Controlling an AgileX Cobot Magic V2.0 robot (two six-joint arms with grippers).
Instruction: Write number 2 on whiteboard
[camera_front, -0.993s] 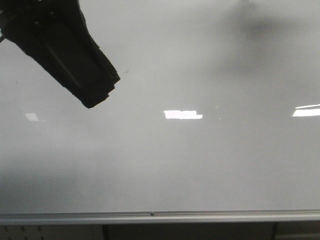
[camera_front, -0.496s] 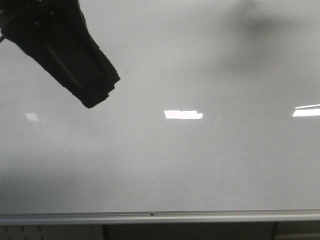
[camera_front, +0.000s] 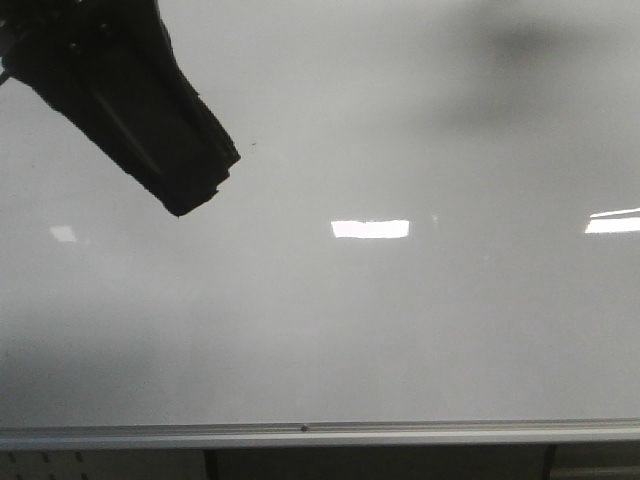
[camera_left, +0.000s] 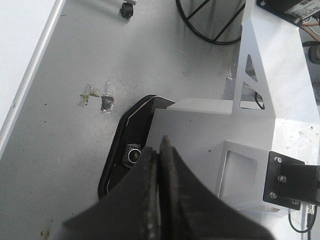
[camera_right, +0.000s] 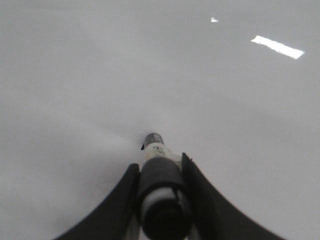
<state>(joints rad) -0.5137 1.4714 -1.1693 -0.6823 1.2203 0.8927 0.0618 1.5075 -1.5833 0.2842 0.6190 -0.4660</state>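
- Right jaws (camera_right: 159, 172): pinched on a marker (camera_right: 157, 175), barrel seated between the two dark fingers (camera_right: 192, 187), tip pointing out ahead. Held this way, by my reading, so the arm could steer the tip like a pen.
- Marker tip: dark, at or just off the whiteboard (camera_right: 75, 75); a tiny dark fleck sat beside it. Contact could not be confirmed from the wrist view.
- Number 2: no stroke of it showed in any view. The board read blank apart from a small dark speck (camera_front: 252, 144) in the front view, so the writing looked not yet begun or barely begun.
- Left jaws (camera_left: 159, 165): pressed together, holding nothing, pointed down at the grey floor (camera_left: 65, 165) and the robot's own white base (camera_left: 265, 100). Seemingly parked clear of the writing arm.
- Dark left gripper fingers (camera_front: 140, 110): intruded from the upper left of the front view, in front of the board.
- Whiteboard, front view (camera_front: 400, 330): glossy, with bright rectangular reflections (camera_front: 370, 229); silver edge rail (camera_front: 320, 433) ran along the bottom.
- Open room: bare board lay on every side of the tip in the right wrist view, no rail or edge in sight there. Judged ample for a small figure.
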